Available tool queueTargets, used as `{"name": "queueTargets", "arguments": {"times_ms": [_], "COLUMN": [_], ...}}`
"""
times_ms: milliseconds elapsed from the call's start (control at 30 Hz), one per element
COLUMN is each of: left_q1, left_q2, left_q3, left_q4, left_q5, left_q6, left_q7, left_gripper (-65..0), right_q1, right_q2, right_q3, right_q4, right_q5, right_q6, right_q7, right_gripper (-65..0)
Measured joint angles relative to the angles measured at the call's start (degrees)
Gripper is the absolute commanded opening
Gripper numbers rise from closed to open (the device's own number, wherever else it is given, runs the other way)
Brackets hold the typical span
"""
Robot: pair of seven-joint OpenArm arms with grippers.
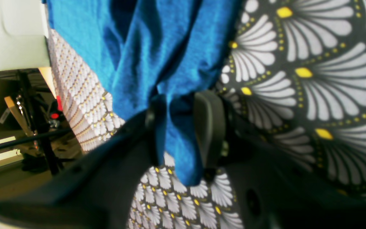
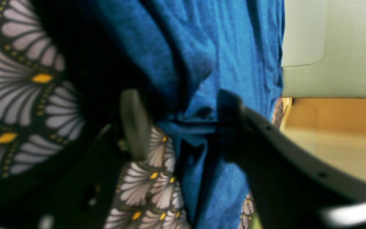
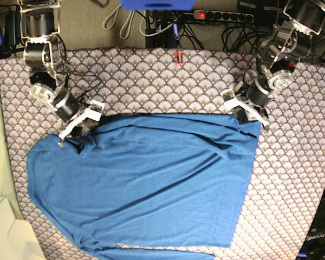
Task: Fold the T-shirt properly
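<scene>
- A table cloth [image 3: 151, 81] with a scallop fan pattern, grey-white fans with small yellow centres on a dark ground, covers the whole work surface.
- The T-shirt [image 3: 146, 179], plain blue, lies spread over the middle and near part of the cloth, with soft diagonal creases; its near hem runs out of the base view's bottom edge.
- The left gripper [image 1: 178, 127] is part open around a bunched corner of the shirt: in its wrist view the blue fabric passes between the two dark fingers and hangs out past them.
- In the base view that left gripper sits at the shirt's far corner, on that view's right side.
- The right gripper [image 2: 178, 124] has shirt fabric between its fingers, touching the finger on the wrist view's right, with a gap at the other; whether it grips cannot be told.
- Beyond the far edge of the table, cables [image 3: 124, 21] and a power strip [image 3: 227, 16] lie on a grey floor.
- A pale cream panel [image 3: 5, 238] stands at the base view's near left corner, beside the table.
</scene>
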Motion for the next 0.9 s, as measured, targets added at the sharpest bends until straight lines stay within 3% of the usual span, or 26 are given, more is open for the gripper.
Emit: {"name": "queueTargets", "arguments": {"times_ms": [167, 200, 367, 600, 900], "left_q1": [0.0, 0.0, -0.1, -0.3, -1.1], "left_q2": [0.0, 0.0, 0.0, 0.0, 0.0], "left_q3": [0.0, 0.0, -0.2, -5.2, -5.5], "left_q4": [0.3, 0.4, 0.9, 3.5, 3.8], "left_q5": [0.0, 0.0, 0.0, 0.0, 0.0], "left_q6": [0.0, 0.0, -0.2, -0.1, 0.0], "left_q7": [0.0, 0.0, 0.0, -0.1, -0.2], "left_gripper": [-49.5, -51.5, -65.0, -64.3, -64.3], "right_q1": [-0.2, -0.2, -0.5, -2.5, -2.9], "right_q2": [0.0, 0.0, 0.0, 0.3, 0.5], "right_q3": [0.1, 0.1, 0.3, 3.1, 3.1], "right_q4": [0.0, 0.0, 1.1, 4.7, 4.7], "right_q5": [0.1, 0.1, -0.2, -1.0, -1.0], "right_q6": [0.0, 0.0, 0.4, 0.9, 0.9], "right_q7": [-0.2, -0.3, -1.0, -1.1, -1.0], "right_gripper": [-63.5, -65.0, -65.0, -65.0, -65.0]}}
